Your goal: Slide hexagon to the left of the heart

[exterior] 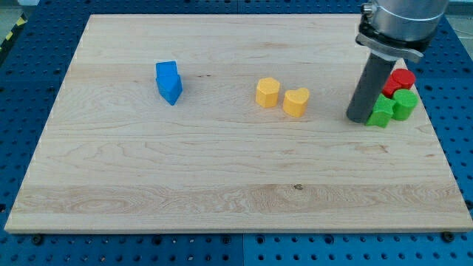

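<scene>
The board's point(222, 185) bare lower half lies nearest the camera; every block sits in the upper half. The yellow hexagon point(267, 92) is just beside the yellow heart point(296, 101), on the heart's left in the view, so the placement looks as good as done. My tip point(359, 118) rests at the view's right, well apart from both yellow blocks and touching or nearly touching a green block point(381, 112); being a bare rod, it has hold of nothing. Counted: two yellow, two green (second point(404, 103)), two red point(401, 79) behind them, two blue point(169, 81) alone at the left. Eight blocks.
</scene>
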You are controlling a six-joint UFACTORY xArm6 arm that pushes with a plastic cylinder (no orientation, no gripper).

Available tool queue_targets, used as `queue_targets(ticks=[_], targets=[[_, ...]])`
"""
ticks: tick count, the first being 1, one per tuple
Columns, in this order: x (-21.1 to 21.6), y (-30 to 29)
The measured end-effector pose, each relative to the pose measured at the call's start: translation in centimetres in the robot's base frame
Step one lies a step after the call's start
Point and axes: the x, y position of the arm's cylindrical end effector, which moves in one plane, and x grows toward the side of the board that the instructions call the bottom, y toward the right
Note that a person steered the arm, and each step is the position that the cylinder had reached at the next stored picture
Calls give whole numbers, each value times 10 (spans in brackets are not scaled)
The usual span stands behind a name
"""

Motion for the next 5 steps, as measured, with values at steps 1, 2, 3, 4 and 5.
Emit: queue_targets(ticks=[1, 2, 3, 4, 5], targets=[[0, 8], [0, 6], [0, -24], [-8, -50], [-21, -80]])
